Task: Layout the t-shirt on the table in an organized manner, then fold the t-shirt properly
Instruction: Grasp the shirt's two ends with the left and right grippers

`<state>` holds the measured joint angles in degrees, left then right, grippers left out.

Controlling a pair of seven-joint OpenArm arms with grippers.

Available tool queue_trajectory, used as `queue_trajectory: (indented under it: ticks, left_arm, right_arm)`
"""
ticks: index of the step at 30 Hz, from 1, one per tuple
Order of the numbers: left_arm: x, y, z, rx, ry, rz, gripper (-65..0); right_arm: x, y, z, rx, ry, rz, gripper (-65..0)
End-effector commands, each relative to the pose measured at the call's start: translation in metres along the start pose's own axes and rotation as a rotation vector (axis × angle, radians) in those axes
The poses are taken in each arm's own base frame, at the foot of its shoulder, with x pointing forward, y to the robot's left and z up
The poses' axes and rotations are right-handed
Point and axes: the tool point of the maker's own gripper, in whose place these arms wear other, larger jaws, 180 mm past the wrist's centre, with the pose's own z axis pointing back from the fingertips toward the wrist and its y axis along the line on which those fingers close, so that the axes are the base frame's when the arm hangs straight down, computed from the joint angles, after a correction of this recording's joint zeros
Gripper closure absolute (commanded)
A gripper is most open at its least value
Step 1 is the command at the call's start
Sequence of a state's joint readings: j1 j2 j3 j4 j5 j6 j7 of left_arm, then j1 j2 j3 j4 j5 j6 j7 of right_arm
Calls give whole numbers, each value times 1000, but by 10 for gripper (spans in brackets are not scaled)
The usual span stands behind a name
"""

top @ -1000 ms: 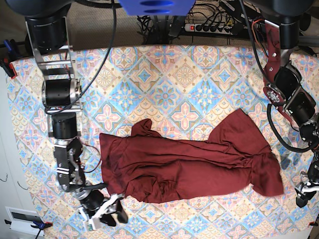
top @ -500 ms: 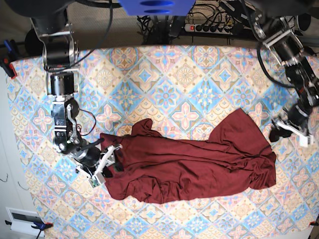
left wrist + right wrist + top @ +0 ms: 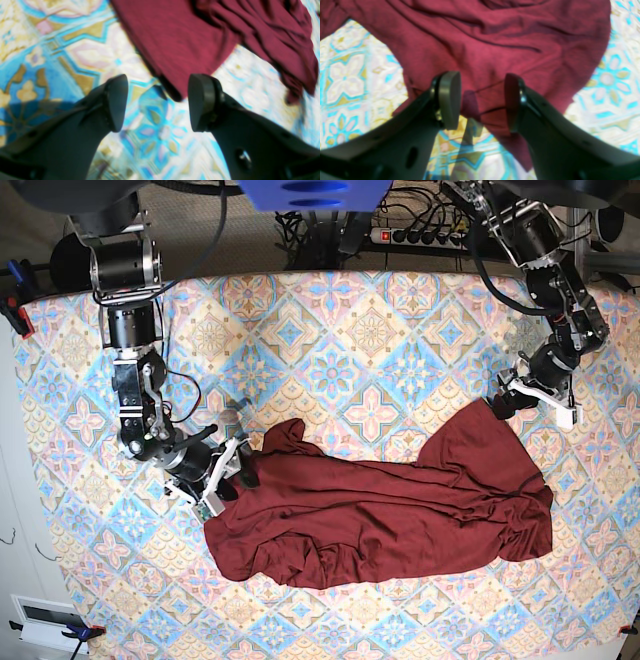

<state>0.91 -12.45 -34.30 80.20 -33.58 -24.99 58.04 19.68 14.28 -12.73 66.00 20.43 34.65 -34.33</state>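
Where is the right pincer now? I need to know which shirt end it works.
In the base view, the right pincer sits at the picture's left, open, at the t-shirt's left edge on the table.

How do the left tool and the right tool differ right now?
The right tool hovers above the t-shirt's edge, nothing between its pads; the left tool hangs over the bare table, just short of a cloth corner. Both are open and empty.

Robot lab workspace, patterned table (image 3: 370, 330), power strip (image 3: 420, 236) and tangled cables (image 3: 305, 225) behind
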Motion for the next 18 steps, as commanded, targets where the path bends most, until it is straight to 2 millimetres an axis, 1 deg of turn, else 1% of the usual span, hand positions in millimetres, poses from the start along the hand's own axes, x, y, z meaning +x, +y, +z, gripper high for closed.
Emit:
queue_trajectory:
  ticks: [1, 2, 4, 6, 8, 10, 11, 12, 13, 15, 16, 17, 18]
  left_arm:
    - [16, -14, -8, -34, -49, -17, -375]
    - [10, -16, -13, -31, -40, -12, -375]
    - [6, -22, -24, -36, -40, -2, -375]
    - [-4, -26, -35, -44, -24, 26, -375]
    - [-6, -41, -47, -73, -14, 15, -375]
    - [-18, -55, -60, -105, 35, -4, -372]
    - [-20, -60, -62, -118, 43, -8, -360]
    - [-21, -64, -63, -128, 48, -18, -324]
    - [-21, -65, -62, -131, 48, -23, -272]
    - [-16, -67, -59, -134, 37, -39, -119]
    - [-10, -69, -56, -135, 26, -52, -21]
    - [-3, -72, -51, -141, 18, -70, 0]
    - [1, -75, -46, -148, 19, -83, 0]
  right_arm:
    - [20, -7, 5, -8, -56, 10, -272]
    - [18, -9, 7, -14, -55, 2, -272]
    - [19, -16, 11, -32, -64, -15, -272]
    - [10, -19, 14, -43, -59, -38, -272]
    - [4, -20, 15, -49, -55, -53, -272]
    - [1, -22, 17, -54, -54, -63, -272]
    - [0, -22, 17, -54, -52, -63, -272]
    - [1, -22, 17, -53, -53, -64, -272]
    - [1, -22, 17, -53, -53, -64, -272]
    - [0, -22, 17, -53, -52, -65, -272]
    - [0, -22, 17, -53, -52, -65, -272]
    - [-1, -22, 17, -53, -51, -66, -272]
    - [-1, -22, 17, -53, -51, -66, -272]
